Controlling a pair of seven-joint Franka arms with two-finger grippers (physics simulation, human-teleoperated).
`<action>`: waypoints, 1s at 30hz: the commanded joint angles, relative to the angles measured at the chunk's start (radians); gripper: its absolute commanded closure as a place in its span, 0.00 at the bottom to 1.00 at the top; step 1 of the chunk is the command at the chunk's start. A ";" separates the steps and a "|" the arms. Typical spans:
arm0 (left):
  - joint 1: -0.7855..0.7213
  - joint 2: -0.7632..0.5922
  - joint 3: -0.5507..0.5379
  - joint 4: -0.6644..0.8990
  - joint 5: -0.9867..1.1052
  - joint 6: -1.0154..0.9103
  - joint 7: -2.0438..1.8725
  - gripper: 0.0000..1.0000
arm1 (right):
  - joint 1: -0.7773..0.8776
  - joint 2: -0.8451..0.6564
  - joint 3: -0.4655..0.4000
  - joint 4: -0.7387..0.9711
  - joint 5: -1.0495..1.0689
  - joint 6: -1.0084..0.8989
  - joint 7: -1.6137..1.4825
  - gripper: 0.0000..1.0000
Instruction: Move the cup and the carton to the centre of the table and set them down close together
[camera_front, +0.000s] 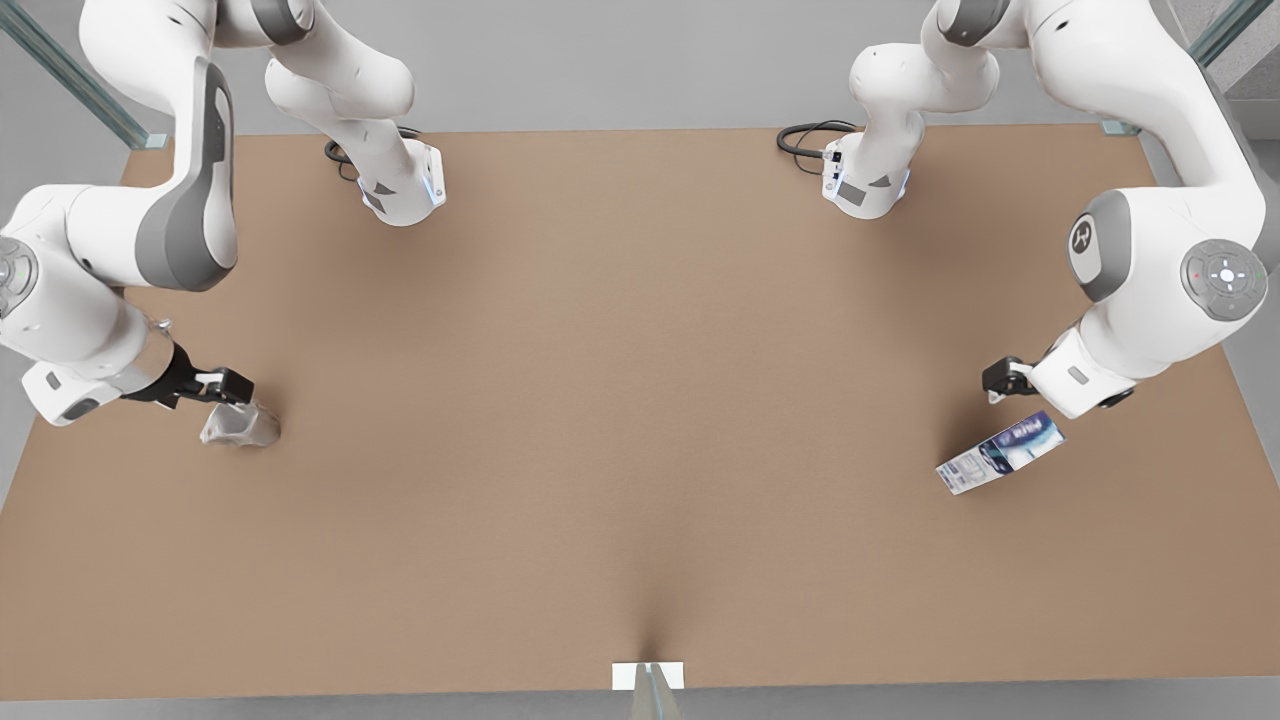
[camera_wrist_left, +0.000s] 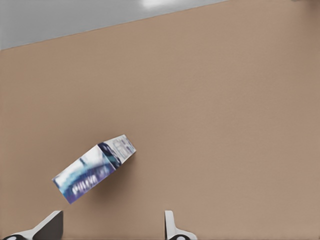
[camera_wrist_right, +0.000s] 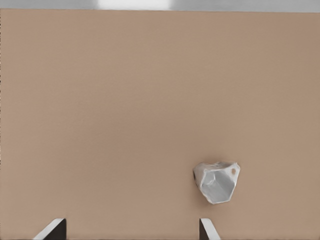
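The whitish cup lies on the light brown table near the front view's left edge. My right gripper hovers just over it, open. In the right wrist view the cup sits ahead of the spread fingertips, off to one side and not between them. The white, blue and purple carton lies at an angle near the front view's right edge. My left gripper is open, just behind it. In the left wrist view the carton rests beyond the open fingertips, untouched.
Both arm bases stand at the table's far edge with black cables beside them. A small white bracket sits at the middle of the near edge. Bare tabletop stretches between the two objects.
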 joint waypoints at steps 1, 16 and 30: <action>0.000 0.001 0.000 0.000 0.001 0.002 0.000 0.00 | 0.000 0.008 0.000 0.000 0.000 0.000 0.000 0.00; 0.002 0.045 0.000 0.002 0.001 0.005 0.007 0.00 | -0.075 0.023 -0.112 -0.434 0.055 0.409 -0.204 0.00; 0.003 0.091 0.003 0.002 0.003 0.005 0.004 0.00 | -0.095 0.160 -0.167 -0.558 0.089 0.647 -0.401 0.00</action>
